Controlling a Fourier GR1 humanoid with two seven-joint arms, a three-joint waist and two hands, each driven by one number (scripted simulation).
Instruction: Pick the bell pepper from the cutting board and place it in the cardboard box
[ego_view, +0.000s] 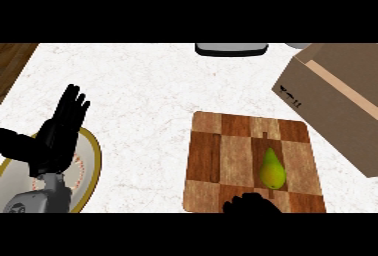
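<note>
Head view, looking steeply down on the white speckled table (148, 95). A brown checkered wooden cutting board (221, 165) lies toward the near edge, right of centre. On its right half rests a small yellow-green tapered fruit (272, 169), narrow end pointing to the far edge; the task names a bell pepper, but its outline reads more like a pear. It lies flat on the board, untouched.

My right robot hand (251, 205) shows only as dark finger shapes at the near edge of the board, just short of the fruit; I cannot tell whether it is spread or curled. My left robot hand (63, 125) rests near the left edge with fingers straight and upward, holding nothing, above a round white plate with a yellow rim (90, 155).

Handling, as judged: the fruit should be light, stiff and smooth-skinned, apt to roll on its rounded belly. The broad lower half offers the best purchase, fingers and thumb on opposite sides.

A brown cardboard box (325, 100) stands at the far right corner, beside the board. Its interior is hidden from this angle, so its contents cannot be told. A dark grey object (230, 48) sits at the far edge.
</note>
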